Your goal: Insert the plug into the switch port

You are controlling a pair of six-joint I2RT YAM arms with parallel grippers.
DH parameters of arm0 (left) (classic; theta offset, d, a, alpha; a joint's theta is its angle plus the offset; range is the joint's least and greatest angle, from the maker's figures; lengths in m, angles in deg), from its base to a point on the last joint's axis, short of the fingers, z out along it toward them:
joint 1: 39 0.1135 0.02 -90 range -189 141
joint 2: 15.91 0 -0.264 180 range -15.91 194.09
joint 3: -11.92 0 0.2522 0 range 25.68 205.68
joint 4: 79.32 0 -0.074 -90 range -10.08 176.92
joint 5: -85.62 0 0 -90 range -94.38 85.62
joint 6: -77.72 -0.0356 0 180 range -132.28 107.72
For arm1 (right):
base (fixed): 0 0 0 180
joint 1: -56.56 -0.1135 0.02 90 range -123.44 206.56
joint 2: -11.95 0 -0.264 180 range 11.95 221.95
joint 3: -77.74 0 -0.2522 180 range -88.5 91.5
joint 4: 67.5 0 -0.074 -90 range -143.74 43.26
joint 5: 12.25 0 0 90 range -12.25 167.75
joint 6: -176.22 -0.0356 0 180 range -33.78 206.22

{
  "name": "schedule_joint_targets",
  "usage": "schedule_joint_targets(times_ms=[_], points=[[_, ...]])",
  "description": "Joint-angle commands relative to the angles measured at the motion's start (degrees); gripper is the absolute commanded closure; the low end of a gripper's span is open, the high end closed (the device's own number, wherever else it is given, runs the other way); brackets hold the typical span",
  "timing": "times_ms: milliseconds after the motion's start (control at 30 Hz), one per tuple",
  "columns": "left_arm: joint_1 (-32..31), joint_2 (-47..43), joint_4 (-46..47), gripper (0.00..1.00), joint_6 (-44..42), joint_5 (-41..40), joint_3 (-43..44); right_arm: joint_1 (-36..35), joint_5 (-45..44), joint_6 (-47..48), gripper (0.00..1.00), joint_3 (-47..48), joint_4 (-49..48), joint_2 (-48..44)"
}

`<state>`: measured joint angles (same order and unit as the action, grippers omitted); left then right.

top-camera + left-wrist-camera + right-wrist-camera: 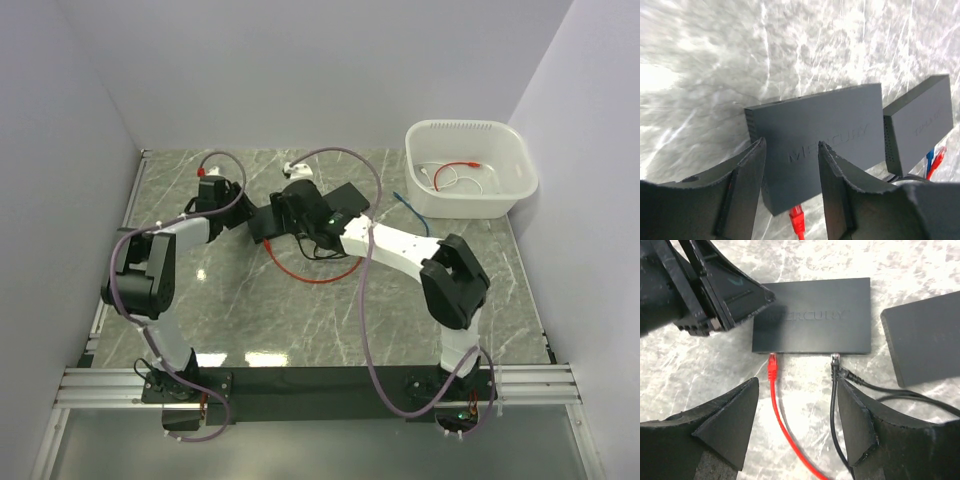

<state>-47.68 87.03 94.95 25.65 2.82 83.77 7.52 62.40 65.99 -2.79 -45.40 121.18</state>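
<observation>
A dark grey switch (812,315) lies flat on the marble table; it also shows in the left wrist view (815,145) and the top view (268,222). A red plug (772,365) on a red cable (315,275) sits at the switch's near edge, at its left port. A black plug (835,360) sits at the right port. My right gripper (797,405) is open and empty, just behind the two plugs. My left gripper (790,165) is open over the switch's end, above the red plug (796,217).
A second dark box (925,342) lies right of the switch. A white tub (470,170) with cables stands at the back right. A blue cable (408,208) lies near it. White walls enclose the table.
</observation>
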Motion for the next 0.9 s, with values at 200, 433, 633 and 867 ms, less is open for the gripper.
schedule_joint_targets(times_ms=[200, 433, 633, 867], points=[[-2.6, -17.3, -2.3, 0.48, -3.2, -6.9, -3.8, -2.0, -5.9, -0.2, 0.29, -14.3, -3.7, -18.6], [-10.1, -32.2, -1.0, 0.38, -5.9, -10.5, -12.6, -4.9, -10.4, -2.1, 0.29, -29.5, -3.2, -33.4], [-14.2, -41.8, -0.5, 0.20, -6.6, -13.1, -19.8, -6.2, -13.0, -5.9, 0.29, -42.4, -1.7, -48.3], [-17.5, -50.3, -2.5, 0.01, -8.7, -17.0, -23.9, -6.7, -16.8, -7.8, 0.28, -50.6, 2.6, -61.3]])
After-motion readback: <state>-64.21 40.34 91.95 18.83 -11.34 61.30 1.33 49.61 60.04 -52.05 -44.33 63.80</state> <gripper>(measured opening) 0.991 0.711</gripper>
